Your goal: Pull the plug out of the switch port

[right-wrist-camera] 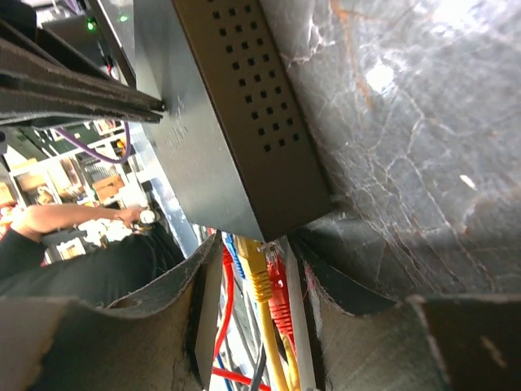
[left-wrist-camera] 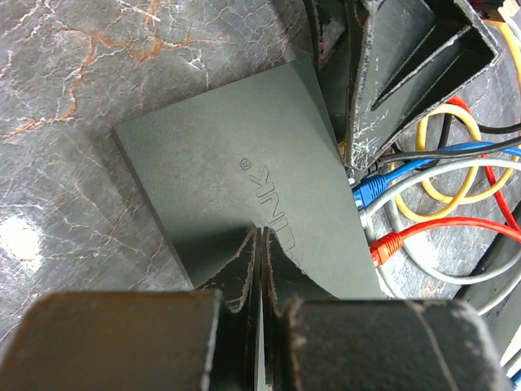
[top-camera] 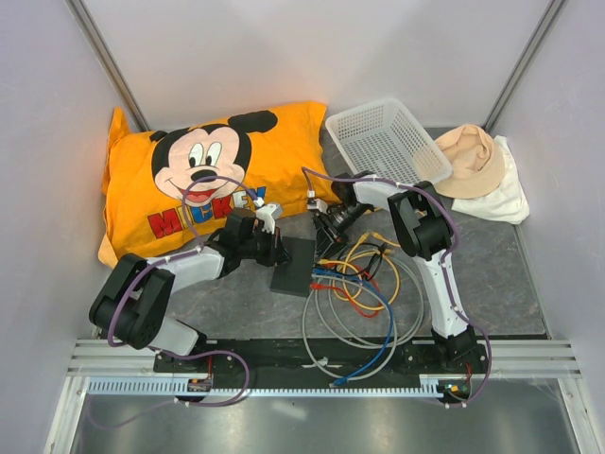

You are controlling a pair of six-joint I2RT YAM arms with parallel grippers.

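Grey marbled tabletop point(top-camera: 248, 305) bears the switch point(top-camera: 295, 268), the left gripper point(left-wrist-camera: 259, 244) clenched empty atop it, the right gripper point(right-wrist-camera: 256, 261) straddling the yellow plug point(right-wrist-camera: 259, 275) and red plug point(right-wrist-camera: 280, 303), grip unclear.

Robotics lab, this: left arm point(top-camera: 180, 267) and right arm point(top-camera: 440, 279) bolted to an aluminium rail point(top-camera: 529, 357), plain booth walls point(top-camera: 284, 57) around, cluttered shelves point(right-wrist-camera: 75, 173) beyond.
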